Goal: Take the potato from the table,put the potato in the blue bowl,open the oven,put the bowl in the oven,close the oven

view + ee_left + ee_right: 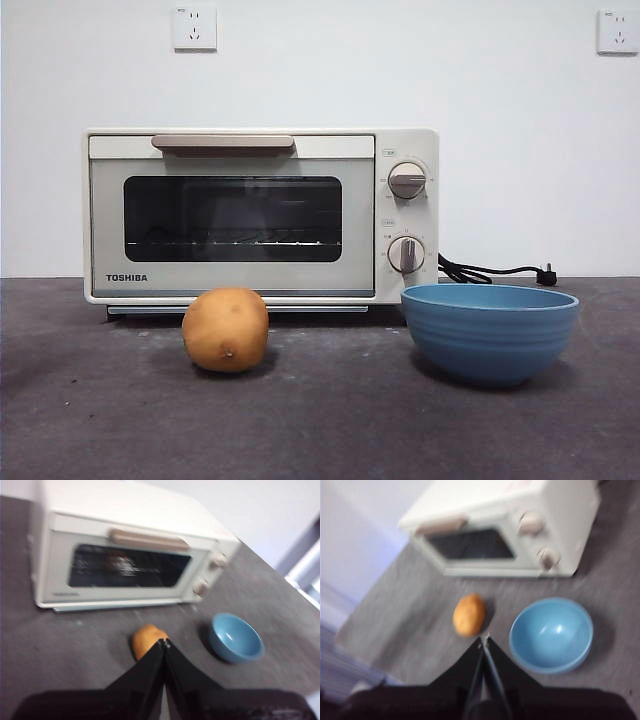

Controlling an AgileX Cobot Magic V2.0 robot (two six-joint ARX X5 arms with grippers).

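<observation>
Front view: oven (262,215) is sitting toward the table's (330,420) back edge w/ door shut, cord (490,271) trailing off beside the knob end. Potato (226,329) is lying on the table just in front of the door, not touching it. Blue bowl (490,331) is standing upright in front of the knob end, apart from the potato, empty. No arms showing here.

Left wrist view: left gripper (164,642) is hanging above the table w/ jaws pressed together, holding nothing; potato (146,639) is peeking out just past the tips, bowl (237,637) off to one side.

Right wrist view (blurry): right gripper (484,641) is also up high, jaws together, nothing held. Potato (469,614) and bowl (551,634) are sitting side by side in front of the oven (505,527).
</observation>
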